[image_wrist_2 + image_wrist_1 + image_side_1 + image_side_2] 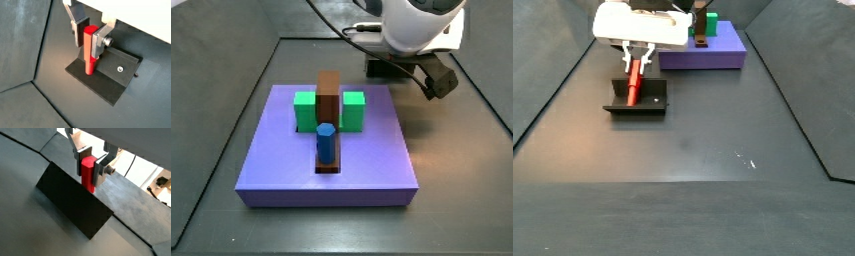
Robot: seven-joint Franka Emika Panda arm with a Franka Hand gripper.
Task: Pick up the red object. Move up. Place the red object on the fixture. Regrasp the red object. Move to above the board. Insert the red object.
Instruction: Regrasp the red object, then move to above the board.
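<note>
The red object (88,172) (89,47) is a hexagonal peg held at a slant with its lower end on the fixture (73,205) (117,70). My gripper (89,177) (87,50) is shut on its upper half, one pad on each side. A side view shows the gripper (635,66) over the fixture (644,106) with the red object (632,85) slanting down onto it. The board (291,165) (716,56) lies apart from the fixture. In a side view the arm hides the peg.
On the board stand two green blocks (305,108), a brown bar (329,95) and a blue upright cylinder (326,142). Dark sloping walls enclose the grey floor (714,150). A screw head (120,69) sits on the fixture's plate.
</note>
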